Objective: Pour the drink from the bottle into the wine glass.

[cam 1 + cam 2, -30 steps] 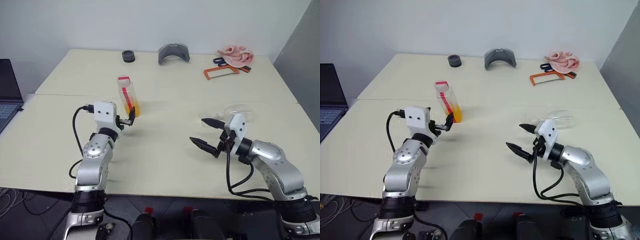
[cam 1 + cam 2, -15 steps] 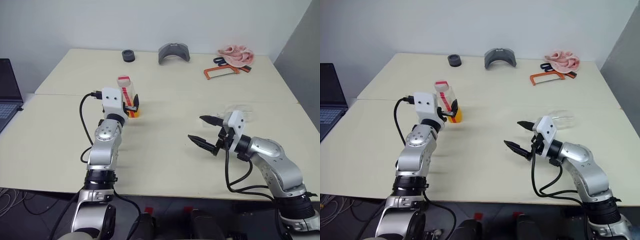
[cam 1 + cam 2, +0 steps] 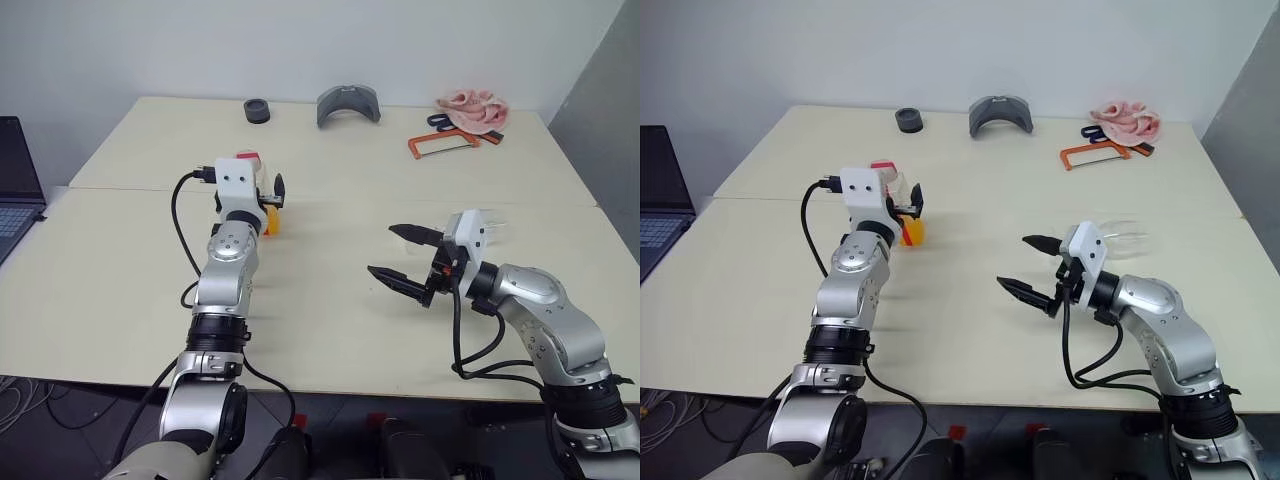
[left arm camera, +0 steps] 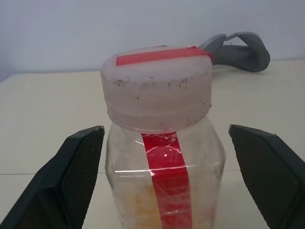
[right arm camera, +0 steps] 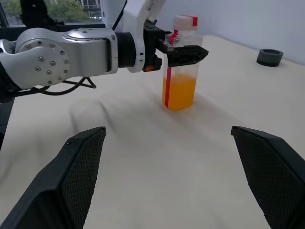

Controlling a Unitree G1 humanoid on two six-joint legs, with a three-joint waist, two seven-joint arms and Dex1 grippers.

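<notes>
Here the bottle [image 5: 180, 62], a small clear plastic one with squared shoulders, a red stripe down its side and a white screw cap [image 4: 157, 86] crossed by red tape, stands upright on the matt cream worktop [image 3: 330, 330]. Orange drink [image 5: 179, 92] fills its lower part. The left gripper [image 4: 167, 186] has its jaws wide open, one black ribbed finger [image 4: 66, 181] on each side of the bottle just under the cap, not touching it.

At about four o'clock from the bottle, well apart, the right gripper [image 3: 405, 257] hangs above the worktop with its jaws spread wide, holding nothing. Just behind it lies the wine glass [image 3: 1120, 236], clear and rounded, on its side.

Along the far edge sit a black ring [image 3: 257, 111], a curved grey piece [image 3: 347, 105], an orange-framed saw [image 3: 440, 145] and a crumpled pink cloth [image 3: 472, 108]. A laptop [image 3: 15, 180] is at nine o'clock.
</notes>
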